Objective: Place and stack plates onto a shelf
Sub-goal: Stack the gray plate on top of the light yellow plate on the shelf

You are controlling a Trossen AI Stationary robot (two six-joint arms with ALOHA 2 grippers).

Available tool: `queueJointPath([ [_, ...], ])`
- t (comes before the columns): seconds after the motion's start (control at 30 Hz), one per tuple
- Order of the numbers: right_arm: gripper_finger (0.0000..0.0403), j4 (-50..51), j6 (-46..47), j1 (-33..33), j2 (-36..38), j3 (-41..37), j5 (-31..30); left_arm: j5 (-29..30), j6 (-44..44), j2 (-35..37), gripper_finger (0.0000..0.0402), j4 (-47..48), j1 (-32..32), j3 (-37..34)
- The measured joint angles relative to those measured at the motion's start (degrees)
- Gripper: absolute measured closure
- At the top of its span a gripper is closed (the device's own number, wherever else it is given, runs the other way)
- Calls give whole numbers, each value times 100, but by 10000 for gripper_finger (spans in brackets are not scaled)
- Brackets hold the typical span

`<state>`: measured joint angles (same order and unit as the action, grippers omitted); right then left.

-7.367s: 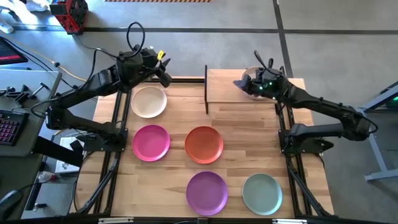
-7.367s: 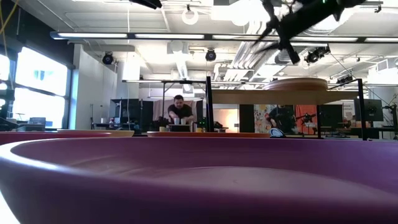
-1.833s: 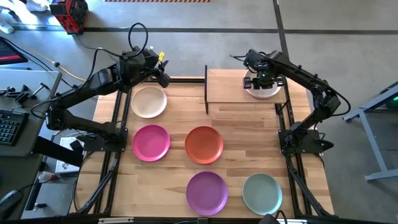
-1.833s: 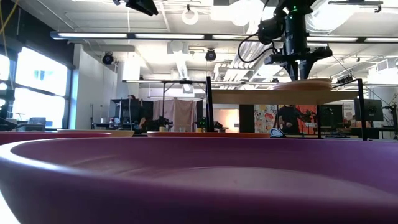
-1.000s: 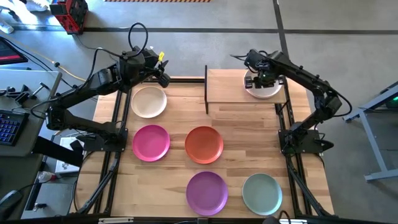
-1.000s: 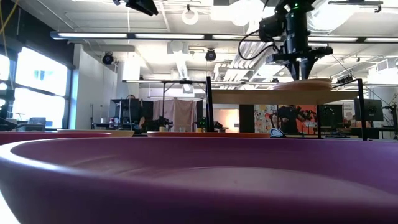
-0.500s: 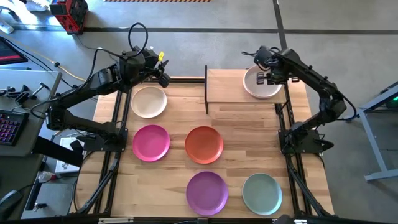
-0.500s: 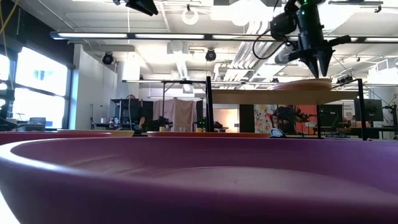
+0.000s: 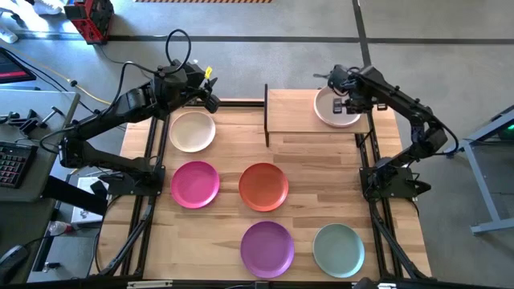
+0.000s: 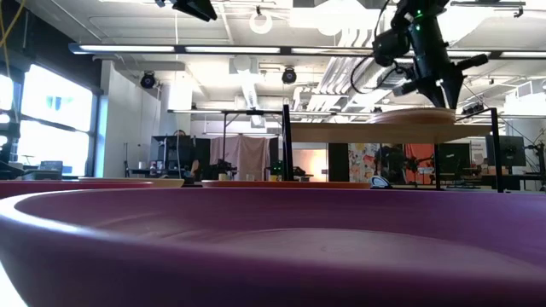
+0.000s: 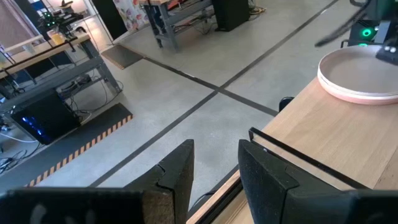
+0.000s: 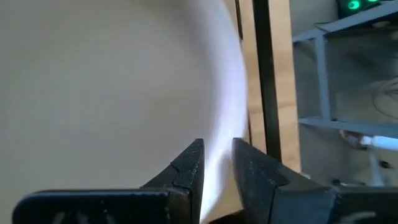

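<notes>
A stack of pale pink plates (image 9: 332, 107) sits on the right end of the light-wood shelf (image 9: 293, 112), also seen as the stack (image 11: 357, 74) and from the side as the stack (image 10: 411, 115). My right gripper (image 9: 351, 102) hangs just above the stack's right part, tilted, its fingers a narrow gap apart (image 12: 217, 155). On the tabletop lie the cream plate (image 9: 193, 131), magenta plate (image 9: 195, 184), orange plate (image 9: 263, 186), purple plate (image 9: 267, 248) and grey-green plate (image 9: 338, 250). My left gripper (image 9: 214, 101) waits beyond the table's far left corner, slightly open (image 11: 216, 162).
A black post (image 9: 266, 116) stands at the shelf's left end, with the shelf's left half bare. The purple plate's rim (image 10: 256, 247) fills the low view's foreground. Black frame rails (image 9: 148, 201) run along both table sides. Concrete floor lies past the far edge.
My right gripper has come down over the top plate on the shelf and moved toward the table's right edge, tipping from near level to steeply down. The stack has stayed on the shelf.
</notes>
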<state>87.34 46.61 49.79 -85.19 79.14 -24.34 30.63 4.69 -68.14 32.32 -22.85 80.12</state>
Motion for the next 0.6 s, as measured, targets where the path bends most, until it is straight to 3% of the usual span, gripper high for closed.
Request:
queueJointPath([
  [0.6,329,-155,250,-70,72,-313,214,0,153,0,286,-2,0,0],
])
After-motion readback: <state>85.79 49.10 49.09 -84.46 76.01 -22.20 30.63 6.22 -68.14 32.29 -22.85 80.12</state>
